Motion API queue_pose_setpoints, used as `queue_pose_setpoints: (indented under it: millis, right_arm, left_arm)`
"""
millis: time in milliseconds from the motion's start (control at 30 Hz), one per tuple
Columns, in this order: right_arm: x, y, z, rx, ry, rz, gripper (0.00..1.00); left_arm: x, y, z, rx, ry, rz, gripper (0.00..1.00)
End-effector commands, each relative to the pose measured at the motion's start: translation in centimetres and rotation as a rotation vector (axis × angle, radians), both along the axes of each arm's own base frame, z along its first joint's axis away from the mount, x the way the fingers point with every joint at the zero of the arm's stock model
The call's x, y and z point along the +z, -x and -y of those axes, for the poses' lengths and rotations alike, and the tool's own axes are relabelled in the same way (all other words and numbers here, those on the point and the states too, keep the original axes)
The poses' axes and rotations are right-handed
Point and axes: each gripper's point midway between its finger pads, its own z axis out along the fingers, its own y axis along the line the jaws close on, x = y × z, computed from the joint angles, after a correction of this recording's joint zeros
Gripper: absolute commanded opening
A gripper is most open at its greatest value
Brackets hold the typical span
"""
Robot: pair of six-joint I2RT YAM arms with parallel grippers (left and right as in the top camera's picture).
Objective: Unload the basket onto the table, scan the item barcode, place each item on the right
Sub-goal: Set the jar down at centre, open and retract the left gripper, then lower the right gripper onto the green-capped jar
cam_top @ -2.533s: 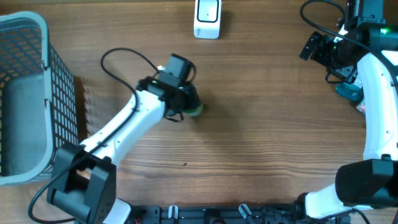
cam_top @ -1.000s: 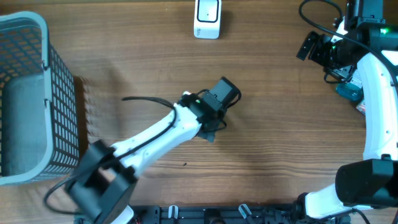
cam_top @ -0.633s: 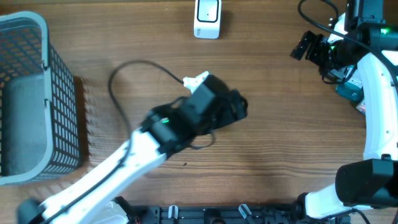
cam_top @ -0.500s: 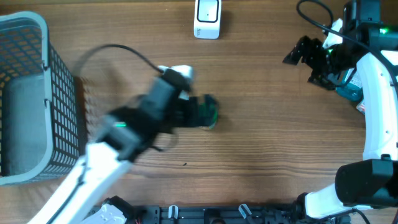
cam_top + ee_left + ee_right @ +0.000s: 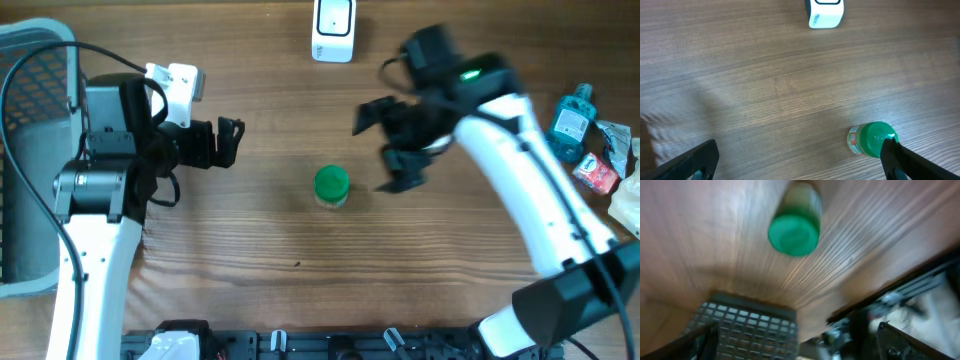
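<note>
Left tool (image 5: 232, 142) and right tool (image 5: 385, 148) both gape wide and empty, facing each other

A wooden desk (image 5: 300, 290) carries a green-capped bottle (image 5: 331, 186) upright at centre and a white scanner (image 5: 333, 28) at top centre. A mesh basket (image 5: 45, 32) is at far left, and a blue bottle (image 5: 571, 118) and small packets (image 5: 600, 172) at far right.

Matt wood below me.
My bench (image 5: 300, 290) is grained matt wood; the green cap (image 5: 331, 183) and white scanner (image 5: 333, 30) look smooth plastic.
</note>
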Motion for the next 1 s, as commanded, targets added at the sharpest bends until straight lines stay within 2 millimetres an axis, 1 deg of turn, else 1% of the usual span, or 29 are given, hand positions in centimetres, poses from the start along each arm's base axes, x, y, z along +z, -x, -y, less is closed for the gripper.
queue_pose_setpoints:
  millis: [0, 100, 133, 167, 233, 300, 367, 467, 533, 567, 667, 733, 800, 967]
  right_arm:
    - [-3.4, -1.2, -3.7, -0.252, -0.014, -0.117, 1.0]
    - [-5.8, -2.3, -6.3, -0.212, -0.078, -0.096, 0.98]
    - [-6.6, -2.4, -6.7, -0.206, -0.085, -0.109, 0.96]
    - [-7.9, -2.9, -7.0, -0.206, -0.08, -0.123, 0.9]
    - [-9.2, -3.1, -7.2, -0.205, -0.078, -0.151, 0.89]
    - [-10.0, -3.1, -6.9, -0.213, -0.05, -0.156, 0.9]
    - [-10.4, -3.2, -6.4, -0.224, -0.011, -0.138, 0.93]
    - [-11.2, -3.0, -4.9, -0.247, 0.077, -0.134, 0.95]
    - [-11.7, -2.4, -3.6, -0.258, 0.149, -0.143, 0.97]
    - [-11.8, -2.1, -3.4, -0.258, 0.171, -0.143, 0.97]
    - [-12.1, -2.2, -3.0, -0.257, 0.218, -0.107, 0.98]
    - [-12.2, -2.5, -3.2, -0.252, 0.23, -0.077, 0.98]
    - [-12.4, -2.8, -2.8, -0.257, 0.268, -0.042, 0.99]
    - [-12.5, -3.1, -2.4, -0.264, 0.289, -0.025, 1.0]
  left_arm:
    - [0.0, -0.5, 0.3, -0.02, 0.02, -0.003, 1.0]
    - [-0.3, -0.6, 0.3, -0.014, 0.026, -0.015, 1.0]
    - [-0.3, -0.6, 0.3, -0.014, 0.025, -0.016, 1.0]
    - [-0.3, -0.6, 0.3, -0.015, 0.025, -0.017, 1.0]
    - [-0.5, -0.4, 0.3, -0.014, 0.026, -0.029, 1.0]
    - [-0.8, -0.1, 0.3, -0.014, 0.025, -0.047, 1.0]
    - [-0.9, 0.1, 0.3, -0.014, 0.025, -0.056, 1.0]
    - [-0.9, 0.1, 0.3, -0.014, 0.025, -0.057, 1.0]
    - [-0.9, 0.1, 0.3, -0.014, 0.025, -0.057, 1.0]
    - [-0.9, 0.1, 0.3, -0.014, 0.025, -0.056, 1.0]
    - [-0.9, 0.0, 0.3, -0.014, 0.025, -0.054, 1.0]
    - [-0.9, 0.1, 0.3, -0.014, 0.025, -0.054, 1.0]
    - [-0.9, 0.1, 0.3, -0.014, 0.025, -0.055, 1.0]
    - [-0.9, 0.1, 0.3, -0.014, 0.025, -0.055, 1.0]
